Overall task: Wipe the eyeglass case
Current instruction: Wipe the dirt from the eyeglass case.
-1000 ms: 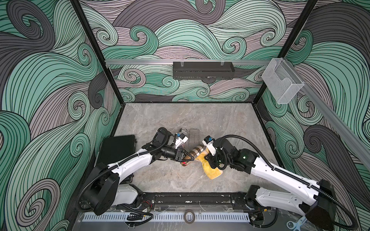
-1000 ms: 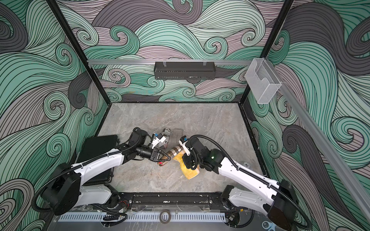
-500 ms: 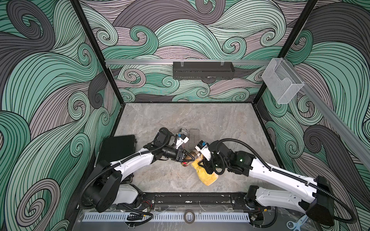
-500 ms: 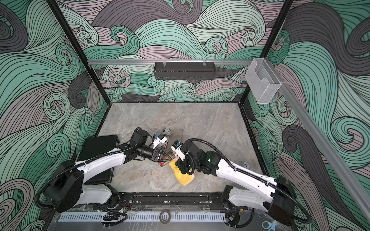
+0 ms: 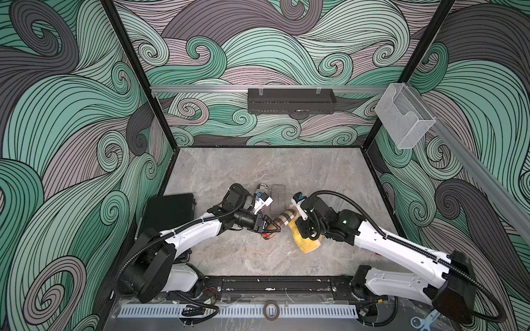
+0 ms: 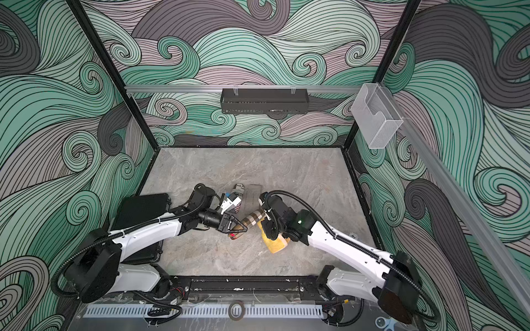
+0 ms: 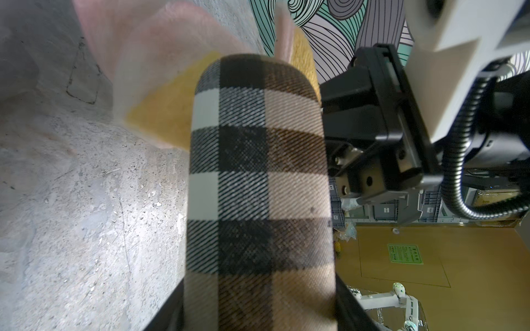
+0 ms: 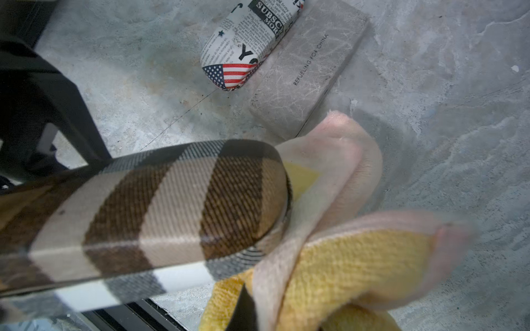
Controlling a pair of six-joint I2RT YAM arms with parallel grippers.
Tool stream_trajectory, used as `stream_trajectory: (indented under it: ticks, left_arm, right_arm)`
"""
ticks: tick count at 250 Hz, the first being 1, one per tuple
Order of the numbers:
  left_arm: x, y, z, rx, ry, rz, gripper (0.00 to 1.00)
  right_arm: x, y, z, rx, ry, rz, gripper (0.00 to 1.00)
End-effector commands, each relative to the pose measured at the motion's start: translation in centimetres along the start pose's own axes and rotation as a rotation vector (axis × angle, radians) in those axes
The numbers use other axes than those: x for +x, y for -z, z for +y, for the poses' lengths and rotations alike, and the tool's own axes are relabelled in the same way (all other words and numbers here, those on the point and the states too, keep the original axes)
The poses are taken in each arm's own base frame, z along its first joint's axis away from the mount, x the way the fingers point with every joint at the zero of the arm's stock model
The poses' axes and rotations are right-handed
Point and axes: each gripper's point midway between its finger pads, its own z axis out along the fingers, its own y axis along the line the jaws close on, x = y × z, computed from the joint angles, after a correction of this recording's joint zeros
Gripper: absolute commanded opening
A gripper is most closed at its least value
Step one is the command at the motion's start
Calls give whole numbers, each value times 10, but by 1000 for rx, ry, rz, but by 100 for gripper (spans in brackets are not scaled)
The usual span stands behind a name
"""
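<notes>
Top view shows left end effector (image 5: 272, 226) clamping eyeglass case (image 5: 285, 218), cloth (image 5: 306, 244) touching its tip.

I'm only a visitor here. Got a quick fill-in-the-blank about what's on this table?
The left gripper holds the plaid case; the right gripper holds a cloth, pink and ____.
The newspaper-print case shows an American ____.
The grey case reads REFUELING FOR ____.
Missing words: yellow, flag, CHINA.

Beige-brown-black plaid eyeglass case (image 5: 284, 219); yellow cloth (image 5: 305, 245), pink edges.
</notes>
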Motion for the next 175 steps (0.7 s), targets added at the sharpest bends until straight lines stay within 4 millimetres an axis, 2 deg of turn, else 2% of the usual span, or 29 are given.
stream_trajectory:
  ticks: [1,18,38,55,73,98,120,146,165,175]
  left_arm:
    - [-3,0,-8,23,-42,-7,48]
    - [-4,-1,-7,20,-43,-8,48]
    - [-5,-1,-6,15,-42,-9,48]
    - [-5,-2,-4,12,-37,-9,48]
    - [-5,-3,-3,12,-37,-6,48]
    - [-3,-3,-3,18,-34,0,48]
    - [0,-2,-4,20,-35,1,48]
    - [3,-3,-5,21,-36,6,48]
    - [4,-3,-5,21,-38,8,48]
    - [5,-4,-4,19,-36,11,48]
  right_arm:
    - [-6,9,41,-172,79,-24,0]
    - [-1,14,67,-287,124,-11,0]
    - [4,20,89,-396,146,-1,0]
    - [5,25,101,-468,154,-3,0]
    - [4,27,101,-473,147,-18,0]
    - [-4,22,80,-350,111,-55,0]
    - [-6,14,39,-143,56,-34,0]
    - [-9,13,-6,69,3,-33,0]
    - [-14,17,-20,120,-35,-49,0]
    - [-15,19,-20,110,-36,-52,0]
